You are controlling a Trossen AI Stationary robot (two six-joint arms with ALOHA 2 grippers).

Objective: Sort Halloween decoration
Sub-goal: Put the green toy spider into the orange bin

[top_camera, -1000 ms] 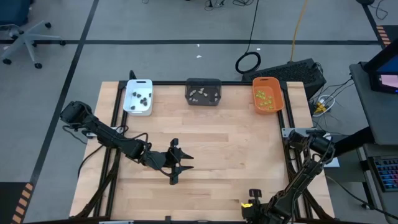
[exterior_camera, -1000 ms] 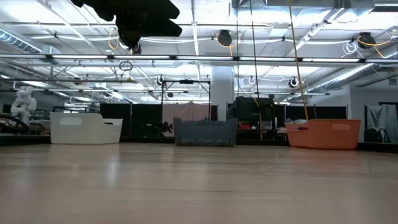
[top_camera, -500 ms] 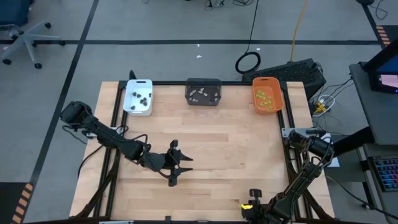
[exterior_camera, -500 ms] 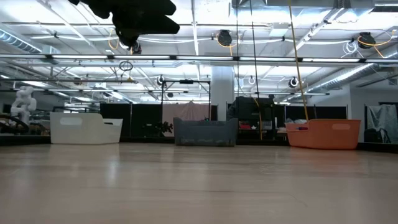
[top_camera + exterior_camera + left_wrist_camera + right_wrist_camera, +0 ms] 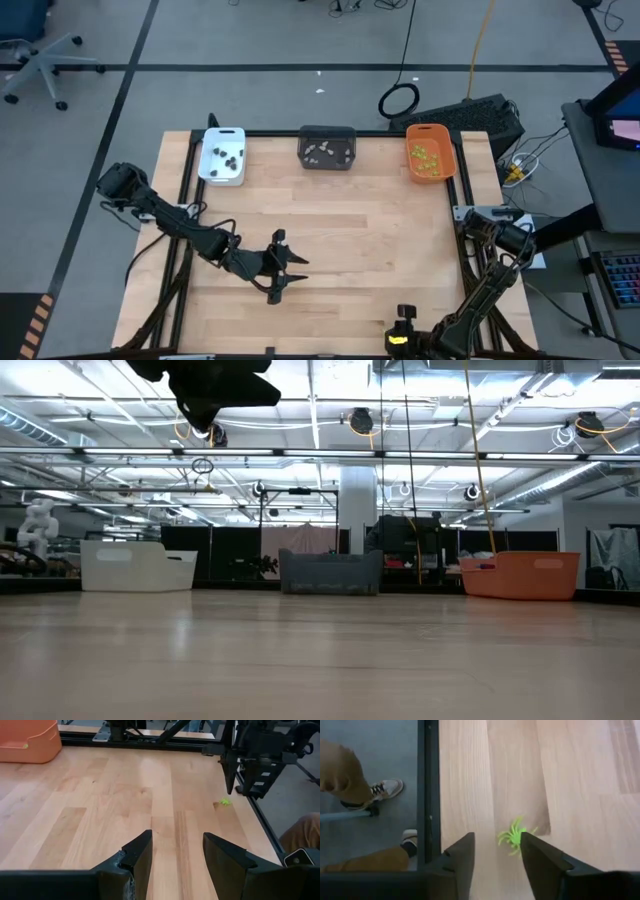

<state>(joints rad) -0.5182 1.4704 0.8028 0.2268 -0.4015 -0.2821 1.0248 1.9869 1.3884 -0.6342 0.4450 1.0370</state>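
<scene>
A lime green spider (image 5: pixel 514 836), one of the Halloween decoration pieces, lies flat on the wood near the table's near edge. It shows again in the left wrist view (image 5: pixel 225 801). My right gripper (image 5: pixel 497 836) hangs open over it, slanting down, with the spider by one fingertip. In the high view my right gripper (image 5: pixel 402 315) is at the near edge. My left gripper (image 5: pixel 288 268) is open with nothing between its fingers (image 5: pixel 177 835), above the table's middle left. In the low view its dark arm (image 5: pixel 215 385) is at the top. My right gripper stands open around the green spider, which lies flat on the table. One finger (image 5: pixel 540 855) covers the ends of the spider's legs (image 5: pixel 522 842). I cannot tell whether it touches them.
Three trays stand along the far edge: a white tray (image 5: pixel 222 155) with dark pieces, a dark grey tray (image 5: pixel 327 147) with pale pieces and an orange tray (image 5: pixel 430 152) with green pieces. A black frame rail (image 5: pixel 427 785) borders the table. A person's shoes (image 5: pixel 385 787) are beside it.
My right wrist has turned a little above the near edge, its gripper swinging slightly toward the table's left. The green spider's place on the wood cannot be compared.
</scene>
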